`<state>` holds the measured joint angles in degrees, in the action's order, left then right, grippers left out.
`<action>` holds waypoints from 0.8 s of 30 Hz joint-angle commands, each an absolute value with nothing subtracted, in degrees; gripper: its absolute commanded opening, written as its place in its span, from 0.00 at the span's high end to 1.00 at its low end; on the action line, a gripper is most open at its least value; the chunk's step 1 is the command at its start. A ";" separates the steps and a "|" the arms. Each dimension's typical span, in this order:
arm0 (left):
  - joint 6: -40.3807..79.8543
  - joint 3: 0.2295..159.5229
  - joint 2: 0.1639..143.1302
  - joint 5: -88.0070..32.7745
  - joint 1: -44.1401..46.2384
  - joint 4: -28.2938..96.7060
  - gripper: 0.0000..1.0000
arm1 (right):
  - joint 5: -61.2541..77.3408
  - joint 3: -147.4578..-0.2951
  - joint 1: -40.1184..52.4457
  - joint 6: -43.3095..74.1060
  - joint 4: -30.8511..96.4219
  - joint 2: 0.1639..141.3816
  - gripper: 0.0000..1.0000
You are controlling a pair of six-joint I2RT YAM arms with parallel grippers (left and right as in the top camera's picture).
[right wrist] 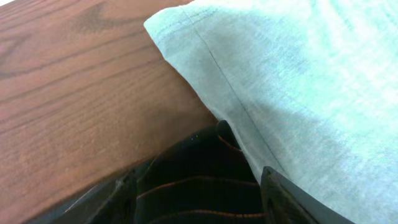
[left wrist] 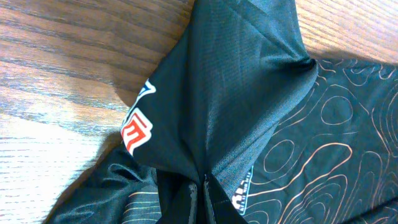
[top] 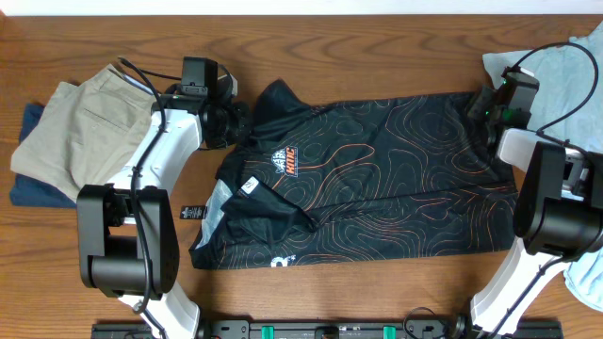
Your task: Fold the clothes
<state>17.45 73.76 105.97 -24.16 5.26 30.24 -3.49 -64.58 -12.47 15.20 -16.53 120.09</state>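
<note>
The black jersey (top: 377,188) with orange contour lines lies spread across the middle of the table, its left side folded over and rumpled. My left gripper (top: 237,122) is at its far-left sleeve. In the left wrist view the jaws (left wrist: 205,190) are shut on a pinch of the black fabric (left wrist: 249,81), which is pulled into a ridge. My right gripper (top: 483,105) is at the jersey's far-right corner. In the right wrist view its fingers (right wrist: 198,186) are apart, with jersey fabric (right wrist: 205,155) lying between them.
A light-blue shirt (top: 575,66) lies at the right edge and touches the jersey corner in the right wrist view (right wrist: 298,81). Folded khaki trousers (top: 75,122) rest on a dark blue garment (top: 33,188) at the left. Bare wood shows along the far edge.
</note>
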 commanded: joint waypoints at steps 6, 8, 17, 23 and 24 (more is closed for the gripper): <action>16.08 73.23 105.80 -23.33 5.21 30.65 0.94 | -4.54 -65.52 -13.56 17.34 -19.53 123.26 0.50; 16.08 73.23 105.80 -23.33 5.21 30.65 0.94 | -4.54 -65.54 -13.54 17.34 -19.73 123.28 0.70; 16.08 73.23 105.80 -23.31 5.15 31.48 0.94 | -4.51 -65.54 -13.89 17.32 -15.88 121.95 0.99; 16.12 73.25 105.58 -23.33 4.78 31.48 0.94 | -4.56 -65.56 -15.40 16.67 -8.43 115.46 0.99; 16.12 73.25 105.41 -23.33 4.56 31.48 0.94 | -4.56 -65.56 -15.70 16.69 -6.72 113.89 0.99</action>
